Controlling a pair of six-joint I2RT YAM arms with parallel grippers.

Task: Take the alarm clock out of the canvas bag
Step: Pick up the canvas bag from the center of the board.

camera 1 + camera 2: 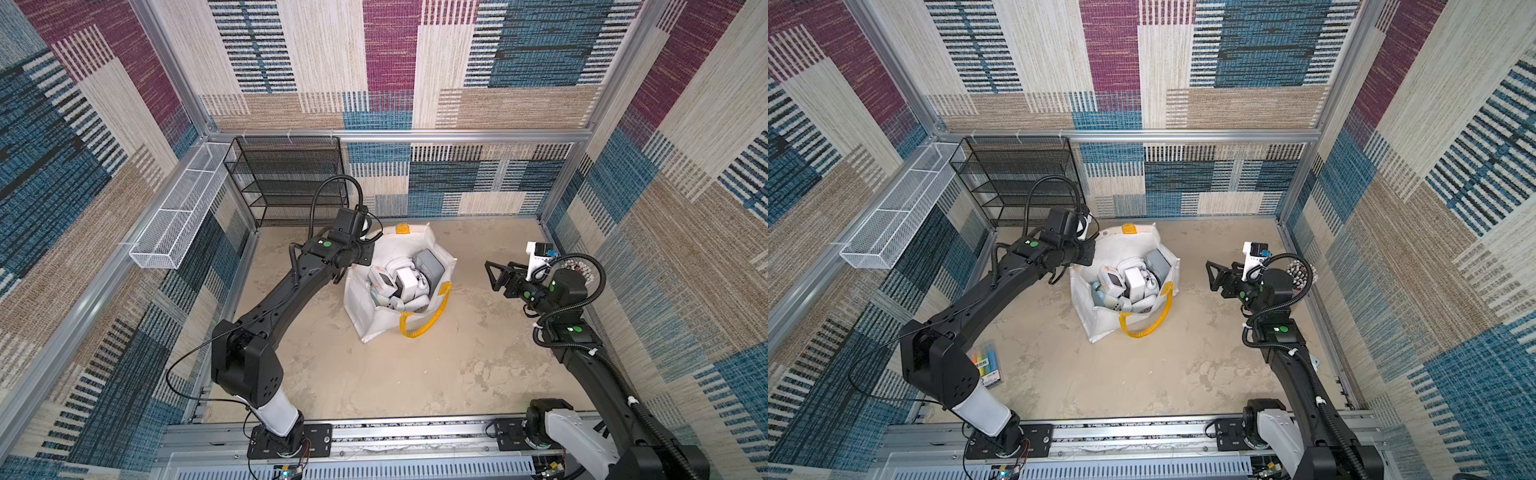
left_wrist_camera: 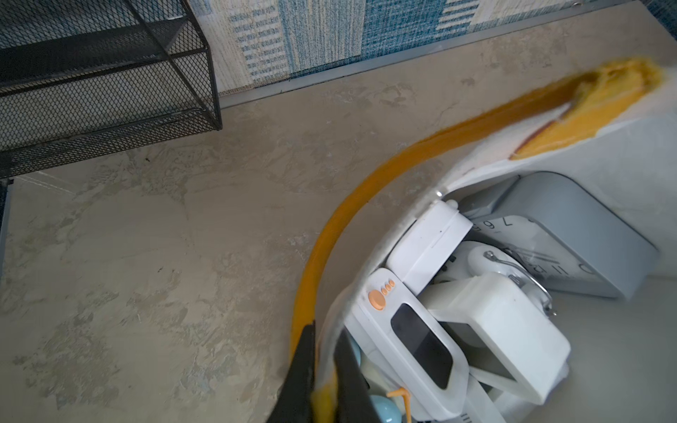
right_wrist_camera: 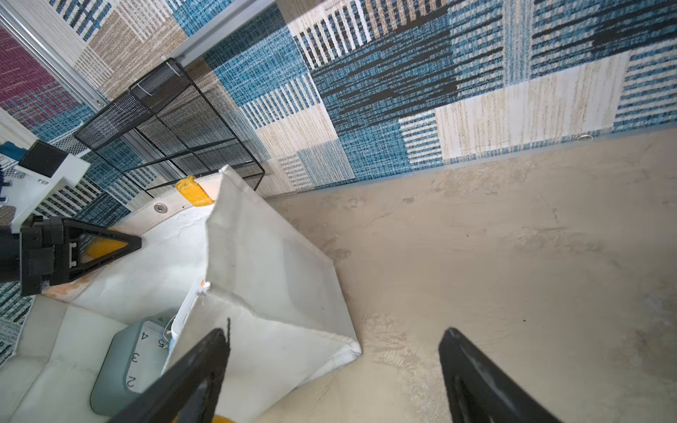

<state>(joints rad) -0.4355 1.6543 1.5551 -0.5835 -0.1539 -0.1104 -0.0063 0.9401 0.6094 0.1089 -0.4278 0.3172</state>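
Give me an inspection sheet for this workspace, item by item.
Surface: mottled beige tabletop.
Job's things: canvas bag upright and open; one alarm clock packed inside among other things, not yet out.
Clutter: marker pack by the left arm's base.
Grippers: left gripper shut on the bag's rim; right gripper open, apart from the bag.
Cables: black hoses loop over both wrists; thin wire near the left base.
Surroundings: black mesh shelf, white wire basket, patterned walls.

My left tool [image 2: 326, 329] is matt black plastic. The canvas bag [image 2: 622, 154] at it is matt white woven cloth; the alarm clock [image 2: 502, 322] inside is smooth plastic. The surface [image 2: 146, 274] below looks rough, mottled.
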